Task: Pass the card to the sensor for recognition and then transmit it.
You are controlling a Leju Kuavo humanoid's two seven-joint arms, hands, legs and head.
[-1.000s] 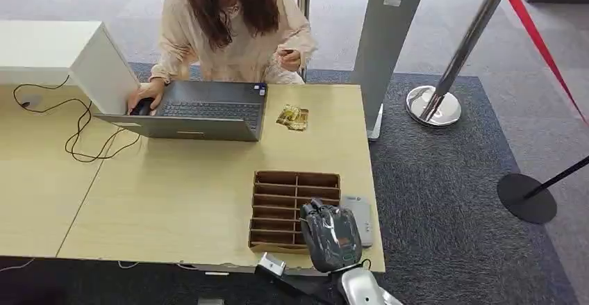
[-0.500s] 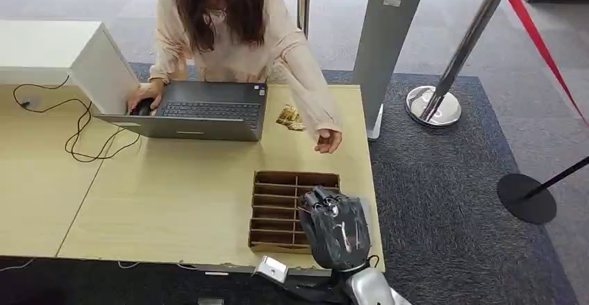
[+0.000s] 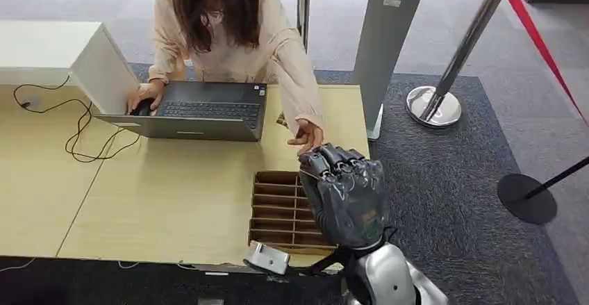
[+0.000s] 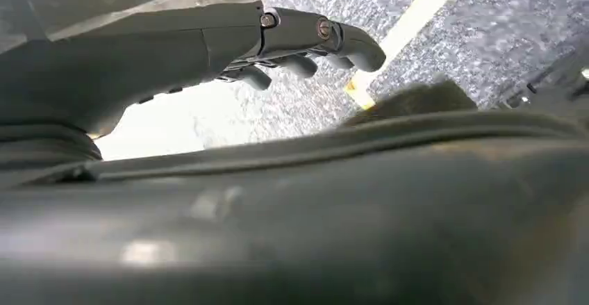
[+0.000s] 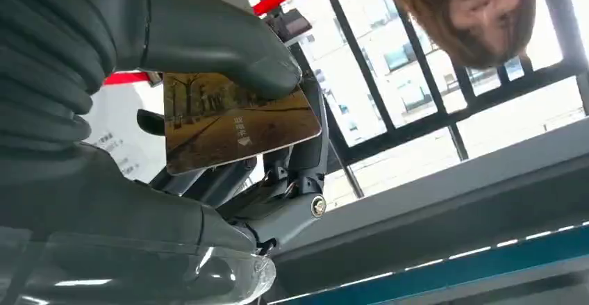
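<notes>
Nearest the robot, the right hand [image 3: 345,195] is raised above the near right corner of the wooden table [image 3: 180,201], back of the hand toward the head camera, fingers pointing up and away. In the right wrist view the same hand pinches the card [image 5: 233,119], a brownish card printed with a tree-lined path, between the thick thumb pressing on one face and the darker fingers [image 5: 305,159] behind it; the card is held clear of the table. Under and beside that hand sits a brown cardboard organiser [image 3: 278,208] with slotted compartments, resting on the table near its front edge. The left hand [image 4: 299,41] hangs low over grey speckled floor with a yellow line, its fingers loosely curled and apart, holding nothing. Just beyond the right hand, a person's hand [image 3: 306,135] reaches down over the table, close to the robot's fingertips but not touching the card. Farther back an open laptop [image 3: 191,110] stands on the table with the person's other hand on a mouse beside it. Beyond the table stand a grey kiosk post [image 3: 389,34] and a chrome stanchion [image 3: 451,76] carrying a red belt.
</notes>
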